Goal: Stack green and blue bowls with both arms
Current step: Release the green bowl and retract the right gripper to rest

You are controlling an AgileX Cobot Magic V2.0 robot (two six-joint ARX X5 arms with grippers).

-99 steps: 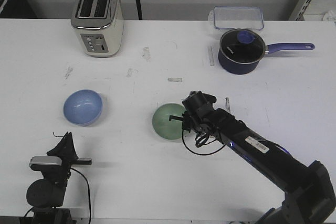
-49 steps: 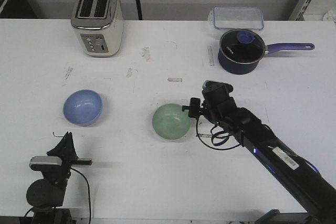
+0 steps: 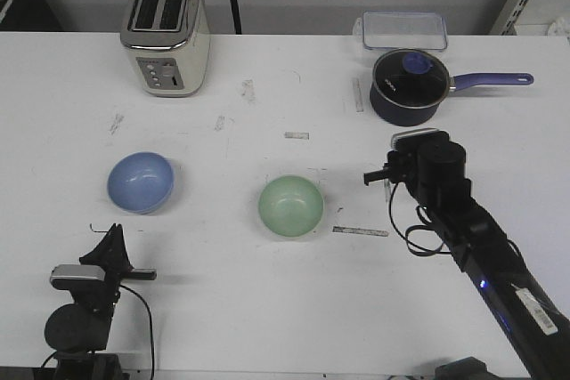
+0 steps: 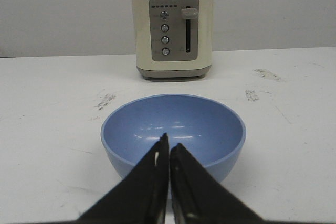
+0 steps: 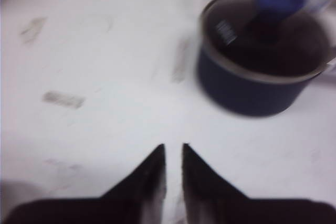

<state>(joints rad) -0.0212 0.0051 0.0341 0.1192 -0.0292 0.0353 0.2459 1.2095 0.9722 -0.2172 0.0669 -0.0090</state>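
1. Front view: a pale green bowl (image 3: 291, 206) sits open side up at the centre of the white table (image 3: 267, 309), with a periwinkle blue bowl (image 3: 140, 181) well apart at centre left; neither is stacked.
2. The right arm (image 3: 472, 238) reaches in from the lower right, its wrist right of the green bowl and clear of it. The right gripper is hidden behind the wrist block here.
3. The left arm (image 3: 85, 304) stands at the lower left corner, below the blue bowl.
4. Along the top of the frame stand a cream two-slot toaster (image 3: 166, 33) at upper left, and at upper right a dark navy saucepan (image 3: 410, 86) with a glass lid and long blue handle, just in front of a clear plastic container (image 3: 403, 30).
5. Left wrist view: the left gripper (image 4: 169, 153), visible from the front, shows its black fingers pressed together with only a hairline between them, tips overlapping the blue bowl's (image 4: 173, 132) near wall. The toaster (image 4: 173, 27) faces the lens at top centre, its lever and buttons visible.
6. Right wrist view, blurred: the right gripper (image 5: 173, 153) has its pointed fingers nearly together, a narrow slit between, holding nothing, at the bottom of the frame over bare table. The saucepan (image 5: 257, 77) fills the upper right. The green bowl's edge appears at the lower left.
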